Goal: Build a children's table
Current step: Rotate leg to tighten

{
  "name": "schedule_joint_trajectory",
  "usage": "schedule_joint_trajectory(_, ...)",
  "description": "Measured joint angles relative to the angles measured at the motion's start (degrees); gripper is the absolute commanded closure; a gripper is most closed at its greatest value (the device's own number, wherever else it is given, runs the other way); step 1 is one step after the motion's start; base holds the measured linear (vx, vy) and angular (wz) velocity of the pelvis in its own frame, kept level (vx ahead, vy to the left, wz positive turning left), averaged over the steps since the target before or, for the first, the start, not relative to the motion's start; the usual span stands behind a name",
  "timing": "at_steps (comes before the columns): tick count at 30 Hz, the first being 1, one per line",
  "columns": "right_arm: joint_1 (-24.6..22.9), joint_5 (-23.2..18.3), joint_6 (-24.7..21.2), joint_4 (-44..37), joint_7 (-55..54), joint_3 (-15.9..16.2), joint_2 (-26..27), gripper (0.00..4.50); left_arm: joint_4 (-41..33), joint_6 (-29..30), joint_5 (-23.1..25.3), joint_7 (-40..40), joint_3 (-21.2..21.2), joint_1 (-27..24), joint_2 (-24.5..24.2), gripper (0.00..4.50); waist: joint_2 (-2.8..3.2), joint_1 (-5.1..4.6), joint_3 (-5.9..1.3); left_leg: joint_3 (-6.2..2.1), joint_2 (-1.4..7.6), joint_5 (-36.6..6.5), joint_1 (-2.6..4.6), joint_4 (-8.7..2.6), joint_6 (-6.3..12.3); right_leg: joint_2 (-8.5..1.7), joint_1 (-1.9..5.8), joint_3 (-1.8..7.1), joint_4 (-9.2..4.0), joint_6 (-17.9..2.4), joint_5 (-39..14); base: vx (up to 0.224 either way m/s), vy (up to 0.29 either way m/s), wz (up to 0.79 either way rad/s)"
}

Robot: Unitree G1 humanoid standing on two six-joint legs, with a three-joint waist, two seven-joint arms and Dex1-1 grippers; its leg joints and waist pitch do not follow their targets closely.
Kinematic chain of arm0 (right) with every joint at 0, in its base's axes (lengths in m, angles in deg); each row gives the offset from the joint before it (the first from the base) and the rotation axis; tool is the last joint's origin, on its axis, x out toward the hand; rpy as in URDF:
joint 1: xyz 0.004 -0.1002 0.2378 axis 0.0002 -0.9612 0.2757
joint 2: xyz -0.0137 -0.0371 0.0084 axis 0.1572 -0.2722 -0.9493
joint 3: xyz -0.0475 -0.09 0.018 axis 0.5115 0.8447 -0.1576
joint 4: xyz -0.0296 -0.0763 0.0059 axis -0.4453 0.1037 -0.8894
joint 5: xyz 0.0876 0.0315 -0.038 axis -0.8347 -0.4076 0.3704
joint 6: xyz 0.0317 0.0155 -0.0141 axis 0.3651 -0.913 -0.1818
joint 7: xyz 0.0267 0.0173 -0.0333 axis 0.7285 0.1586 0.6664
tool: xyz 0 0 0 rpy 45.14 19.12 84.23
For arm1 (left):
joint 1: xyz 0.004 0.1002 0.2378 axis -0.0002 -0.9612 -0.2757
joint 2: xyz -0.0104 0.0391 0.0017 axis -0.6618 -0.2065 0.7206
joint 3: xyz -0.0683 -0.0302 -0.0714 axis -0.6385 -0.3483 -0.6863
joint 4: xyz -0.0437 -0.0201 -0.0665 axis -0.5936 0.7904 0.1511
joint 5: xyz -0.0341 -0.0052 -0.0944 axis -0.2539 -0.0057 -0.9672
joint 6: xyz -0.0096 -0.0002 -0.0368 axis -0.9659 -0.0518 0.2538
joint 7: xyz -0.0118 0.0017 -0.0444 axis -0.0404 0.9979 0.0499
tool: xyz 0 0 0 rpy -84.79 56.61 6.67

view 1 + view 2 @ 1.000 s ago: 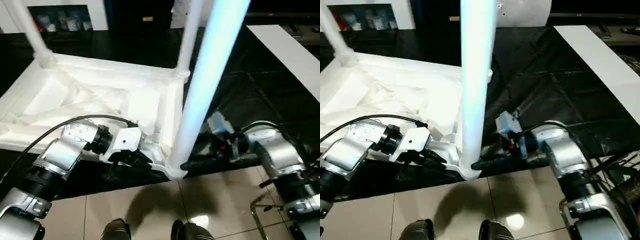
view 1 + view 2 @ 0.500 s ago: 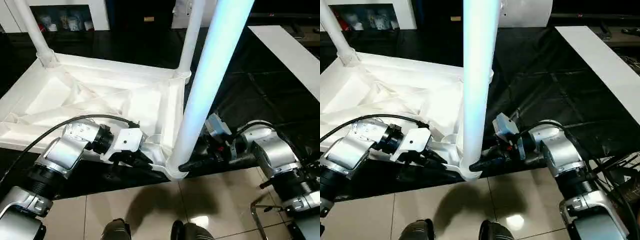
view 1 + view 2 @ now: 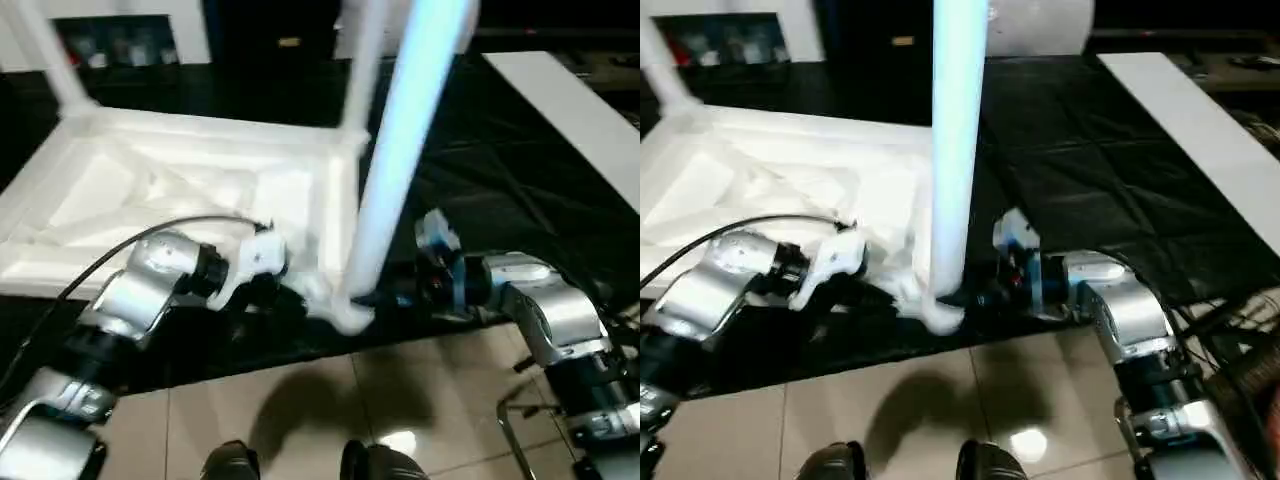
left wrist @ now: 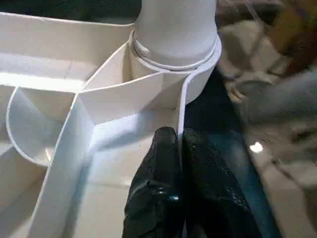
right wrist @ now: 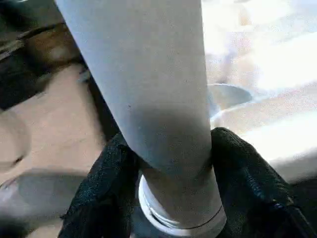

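Overhead first, from the head views: the table top [image 3: 190,190] lies upside down on the black mat, ribbed underside up, its near corner at the mat's edge. The near leg [image 3: 400,150] stands upright in that corner's socket [image 3: 345,312]. I have the left gripper [image 3: 283,298] at the rim beside the socket and the right gripper [image 3: 975,297] at the leg's base.

Left wrist view: my fingers [image 4: 158,198] are pinched nearly together on the thin rim wall [image 4: 181,111] just short of the socket. I judge this wall stiff along its length but easily flexed sideways, and slick; a hold close to the corner seems best.

Right wrist view: the two pads [image 5: 106,183] sit half-spread, clasping the leg just above its collar. I judge the leg light, hollow and smooth, so it may slip or turn; a low hold gives least leverage against the socket.
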Motion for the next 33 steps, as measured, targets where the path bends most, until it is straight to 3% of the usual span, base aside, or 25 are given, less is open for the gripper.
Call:
schedule_joint_trajectory(5, 0.1, 3.2, -2.5, -0.1, -16.2, -5.4, 7.5, 2.57, 4.6, 5.1, 2.2, 8.7, -1.4, 3.7, 4.7, 4.50, -0.15, -1.78, -0.09, -0.01, -0.02, 0.0, -0.06, -0.01, -0.01, 0.01, 0.01, 0.01, -0.11, 0.0, 0.0, 0.000, 0.000, 0.00)
schedule_joint_trajectory(8, 1.8, 6.7, -2.8, 1.0, -30.7, -8.7, 14.5, 2.57, 9.2, 6.9, 4.1, 17.3, -2.8, 7.2, 9.3, 4.50, -0.21, -1.95, -0.13, -0.05, -0.03, 0.1, 0.02, -0.03, -0.10, 0.02, -0.07, -0.01, -0.10, 0.0, 0.0, 0.000, 0.000, 0.00)
schedule_joint_trajectory(12, 3.4, 8.4, -1.4, 2.6, -43.6, -10.6, 19.7, 2.57, 12.8, 7.0, 4.7, 24.6, -3.8, 9.2, 13.4, 4.50, -0.26, -1.76, -0.16, -0.09, -0.08, 0.1, -0.02, -0.13, -0.13, 0.02, -0.09, 0.01, -0.15, 0.1, 0.1, 0.000, 0.000, 0.00)
schedule_joint_trajectory(13, 3.9, 8.9, -0.1, 3.4, -48.1, -11.3, 21.7, 2.22, 14.0, 6.5, 5.0, 26.7, -4.0, 9.9, 14.5, 4.50, -0.22, -1.66, -0.14, -0.09, -0.09, 0.1, -0.08, -0.17, -0.14, 0.02, -0.17, 0.02, -0.16, 0.0, 0.2, 0.000, 0.000, 0.00)
schedule_joint_trajectory(14, 3.8, 9.2, 0.9, 3.7, -50.2, -11.7, 22.6, 2.22, 14.7, 6.3, 5.2, 27.6, -4.1, 10.3, 15.2, 4.50, -0.22, -1.59, -0.14, -0.10, -0.12, 0.1, -0.09, -0.25, -0.14, 0.02, -0.15, 0.02, -0.17, 0.0, 0.2, 0.000, 0.000, 0.00)
schedule_joint_trajectory(16, 3.7, 10.3, 2.4, 3.8, -52.3, -11.8, 23.6, 1.85, 15.3, 5.0, 5.5, 28.3, -4.1, 10.5, 15.6, 4.50, -0.19, -1.44, -0.14, -0.14, -0.16, 0.1, -0.12, -0.41, -0.13, 0.02, -0.17, 0.02, -0.22, 0.0, 0.2, 0.000, 0.000, 0.00)
schedule_joint_trajectory(18, 3.6, 10.8, 3.3, 3.8, -52.6, -11.8, 24.1, 1.82, 15.3, 4.4, 5.5, 28.3, -4.1, 10.5, 15.6, 4.50, -0.19, -1.39, -0.13, -0.15, -0.16, 0.0, -0.13, -0.51, -0.09, 0.02, -0.19, 0.00, -0.22, -0.3, 0.4, 0.000, 0.000, 0.00)
schedule_joint_trajectory(21, 3.1, 11.0, 3.6, 3.3, -52.6, -11.7, 24.3, 1.40, 15.3, 2.5, 5.9, 27.8, -3.5, 10.3, 15.0, 4.50, -0.16, -1.35, -0.12, -0.15, -0.15, 0.0, -0.12, -0.65, -0.08, 0.05, -0.20, -0.02, -0.31, -0.3, 0.4, 0.000, 0.000, 0.00)
schedule_joint_trajectory(24, 0.7, 11.0, 4.4, 1.0, -51.7, -9.7, 23.5, 1.30, 15.2, -0.9, 6.3, 26.0, -2.5, 9.6, 13.6, 4.50, -0.03, -1.34, -0.15, -0.14, -0.15, 0.0, -0.09, -0.78, -0.08, 0.06, -0.17, -0.02, -0.39, -0.3, 0.4, 0.000, 0.000, 0.00)
schedule_joint_trajectory(26, -1.1, 10.9, 4.5, -0.5, -50.5, -8.7, 22.4, 0.99, 15.2, -3.1, 6.5, 25.3, -2.1, 9.2, 12.9, 4.50, 0.07, -1.28, -0.13, -0.14, -0.15, 0.0, -0.08, -0.82, -0.09, 0.07, -0.18, -0.02, -0.39, -0.3, 0.4, 0.000, 0.000, 0.00)
schedule_joint_trajectory(29, -4.2, 10.6, 3.5, -3.1, -48.4, -8.3, 21.1, 0.89, 15.2, -4.6, 6.8, 25.4, -2.2, 8.9, 12.6, 4.50, 0.24, -1.33, -0.02, -0.14, -0.14, 0.1, -0.09, -0.81, -0.09, 0.08, -0.21, -0.02, -0.38, -0.3, 0.4, 0.000, 0.000, 0.00)
schedule_joint_trajectory(32, -7.5, 10.0, 2.3, -8.7, -46.1, -7.8, 19.0, 0.51, 15.2, -4.9, 6.5, 25.3, -2.9, 8.6, 12.9, 4.50, 0.49, -1.31, -0.02, -0.12, -0.14, 0.1, -0.10, -0.81, -0.09, 0.08, -0.22, 0.00, -0.38, -0.3, 0.4, 0.000, 0.000, 0.00)
schedule_joint_trajectory(33, -8.7, 9.2, 2.0, -11.1, -45.3, -7.8, 18.0, 0.45, 15.0, -4.9, 5.8, 24.9, -3.4, 8.3, 12.9, 4.23, 0.54, -1.32, -0.02, -0.12, -0.15, 0.1, -0.11, -0.85, -0.09, 0.08, -0.22, 0.00, -0.39, -0.3, 0.4, 0.000, 0.000, 0.00)
